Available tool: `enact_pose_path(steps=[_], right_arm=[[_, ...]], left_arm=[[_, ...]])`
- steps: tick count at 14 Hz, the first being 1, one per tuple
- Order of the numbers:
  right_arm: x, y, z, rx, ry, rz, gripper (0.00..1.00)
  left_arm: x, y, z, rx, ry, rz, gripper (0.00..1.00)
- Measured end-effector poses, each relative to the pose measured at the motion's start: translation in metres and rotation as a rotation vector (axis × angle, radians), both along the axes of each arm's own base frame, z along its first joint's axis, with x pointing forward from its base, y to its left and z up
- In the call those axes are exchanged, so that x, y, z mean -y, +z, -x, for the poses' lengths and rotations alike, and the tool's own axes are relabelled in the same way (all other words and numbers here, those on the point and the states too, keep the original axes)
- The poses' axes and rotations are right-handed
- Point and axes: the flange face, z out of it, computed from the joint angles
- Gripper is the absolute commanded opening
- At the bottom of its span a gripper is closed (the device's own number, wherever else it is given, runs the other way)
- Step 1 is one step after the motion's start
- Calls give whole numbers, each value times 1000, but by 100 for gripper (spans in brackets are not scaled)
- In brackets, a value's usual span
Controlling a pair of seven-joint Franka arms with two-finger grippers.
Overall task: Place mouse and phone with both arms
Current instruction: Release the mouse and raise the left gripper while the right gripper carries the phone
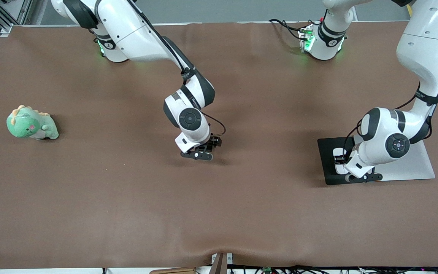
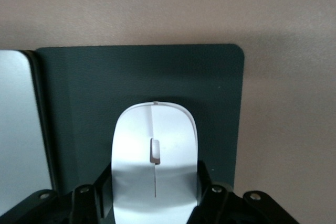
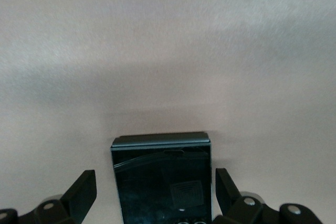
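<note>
**Grippers low over mouse and phone**

Left gripper (image 2: 155,203) brackets the mouse (image 2: 155,150) on the mouse pad (image 2: 79,108), fingers touching its flanks, so we read it as held. Our right gripper (image 3: 157,198) stands wide around the phone (image 3: 163,182) mid-table. Both look light, rigid and slippery (glossy shells); grip the long sides. Each long axis runs straight out from its wrist.

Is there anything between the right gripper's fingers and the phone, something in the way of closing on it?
Nothing visible. In the right wrist view the phone lies flat on the brown table between the open fingers of the right gripper, with only bare table in each gap. The left gripper is at the mouse.
</note>
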Motion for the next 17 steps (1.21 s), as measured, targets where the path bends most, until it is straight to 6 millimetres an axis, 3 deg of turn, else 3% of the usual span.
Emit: enact_pose_path(steps=[4, 6, 7, 8, 9, 10, 13, 15, 17], right_arm=[[1, -7, 1, 14, 20, 31, 100], [3, -11, -1, 20, 17, 31, 100], [3, -13, -2, 27, 15, 29, 100], [4, -16, -4, 37, 12, 24, 98], [4, -17, -4, 41, 11, 22, 65], [4, -16, -5, 43, 10, 20, 44], [2, -8, -8, 55, 7, 11, 3], [4, -7, -12, 60, 2, 10, 0], [12, -2, -21, 63, -13, 13, 0]], left_arm=[[-5, -8, 1, 0, -13, -14, 53], [-10, -9, 1, -2, -6, -14, 60], [-11, -11, 1, -1, -5, -12, 74], [-10, -14, 1, -2, -5, -9, 100], [-10, -17, 1, -2, -5, -7, 100], [-10, -18, 1, -1, -4, -6, 100], [-10, -9, -4, 18, -4, -7, 100], [-7, 25, -14, 52, -9, -19, 100], [9, 88, -26, 66, -27, -40, 100]])
